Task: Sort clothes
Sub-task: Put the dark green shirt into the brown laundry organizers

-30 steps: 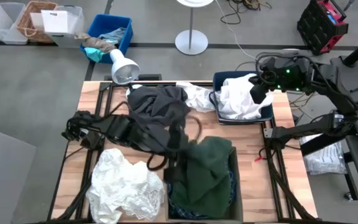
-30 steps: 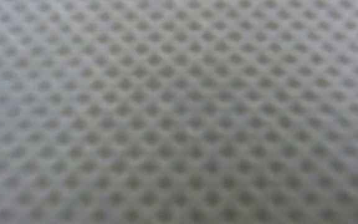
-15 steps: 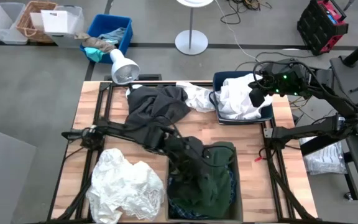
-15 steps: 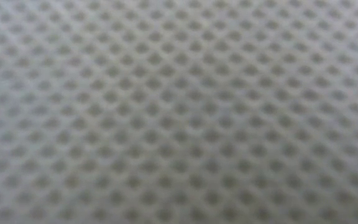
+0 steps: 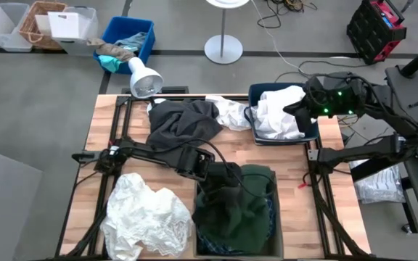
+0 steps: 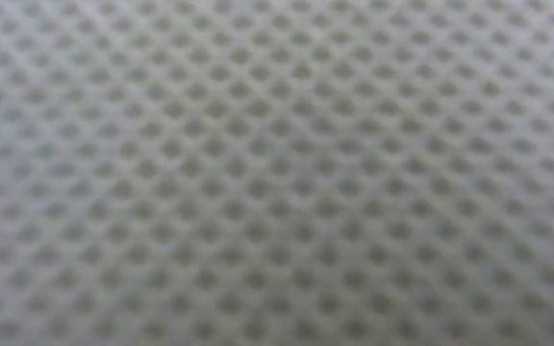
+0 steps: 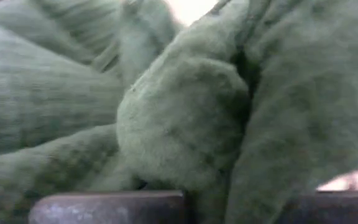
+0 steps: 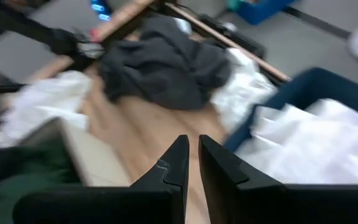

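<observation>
Sorting is partway along: white garments (image 5: pixel 280 112) already fill the blue bin (image 5: pixel 312 133) at the table's far right, and a dark green garment (image 5: pixel 242 203) hangs into the tan box (image 5: pixel 271 217) at the near edge, with a strip of plaid shirt (image 5: pixel 270 210) showing beside it. A charcoal grey garment (image 5: pixel 183 123) and a small white piece (image 5: pixel 232 114) lie on the table (image 5: pixel 289 174) at the back, and a crumpled white garment (image 5: pixel 147 217) sits at the near left.

The left gripper (image 5: pixel 220 190) is above the box, at the green garment; its wrist view shows green cloth (image 7: pixel 185 124) pressed against the camera, and whether its fingers grip the cloth cannot be told. The right gripper (image 8: pixel 191 165) hovers above the blue bin's edge, fingers nearly together and empty, pointing toward the charcoal garment (image 8: pixel 160 62). The low view is covered by pale mesh fabric (image 6: pixel 277 173).

The step in hand seems to be settling the green garment among the darks. Next, an arm would likely need to reach for the charcoal piece or the loose whites and pinch a firm fold before lifting.
</observation>
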{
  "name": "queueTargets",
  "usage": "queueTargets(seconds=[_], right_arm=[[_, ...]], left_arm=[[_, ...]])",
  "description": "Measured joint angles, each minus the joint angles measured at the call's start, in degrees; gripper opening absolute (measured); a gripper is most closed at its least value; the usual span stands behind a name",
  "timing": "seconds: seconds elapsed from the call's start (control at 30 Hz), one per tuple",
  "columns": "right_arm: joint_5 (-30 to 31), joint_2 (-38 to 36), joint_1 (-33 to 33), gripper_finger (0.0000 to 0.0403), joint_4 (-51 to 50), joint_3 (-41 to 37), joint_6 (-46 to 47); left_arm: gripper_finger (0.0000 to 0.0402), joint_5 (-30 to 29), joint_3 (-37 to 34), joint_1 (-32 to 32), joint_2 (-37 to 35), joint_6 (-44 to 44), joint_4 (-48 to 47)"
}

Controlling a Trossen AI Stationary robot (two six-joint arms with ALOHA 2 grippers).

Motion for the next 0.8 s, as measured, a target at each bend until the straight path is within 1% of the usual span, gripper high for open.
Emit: queueTargets(seconds=[0.07,0.2,0.23,0.27,0.43,0.6,0.67,0.8], right_arm=[[-0.79,-0.54,1.86,0.0028,2.74,-0.81,1.23],[-0.85,-2.05,6.08,0.0028,10.10,-4.11,2.71],[-0.85,-2.44,7.10,0.0028,12.56,-5.24,2.88],[-0.85,-2.90,8.18,0.0028,14.83,-6.32,3.03],[-0.82,-5.05,13.99,0.0028,26.59,-13.43,2.44],[-0.16,-6.49,19.84,0.0028,37.28,-21.64,2.95],[1.89,-6.54,22.22,0.0028,39.59,-24.56,3.83],[8.31,-6.35,26.98,0.0028,42.74,-29.82,5.58]], left_arm=[[0.0000,-4.40,-0.07,0.02,0.15,0.75,-1.18],[0.0000,-17.43,-0.31,-0.01,0.56,-1.51,-1.85],[0.0000,-19.84,-0.31,0.00,0.66,-1.95,-2.12],[0.0000,-21.04,-0.31,0.00,0.76,-1.95,-2.37],[0.0000,-22.37,-0.31,-0.06,2.23,-2.36,-3.62],[0.0000,-22.44,-0.31,-0.10,4.87,-5.75,-5.60],[0.0000,-22.43,-0.31,-0.45,5.78,-5.75,-6.44],[0.0000,-22.85,-0.33,-1.65,6.03,-3.29,-6.08]])
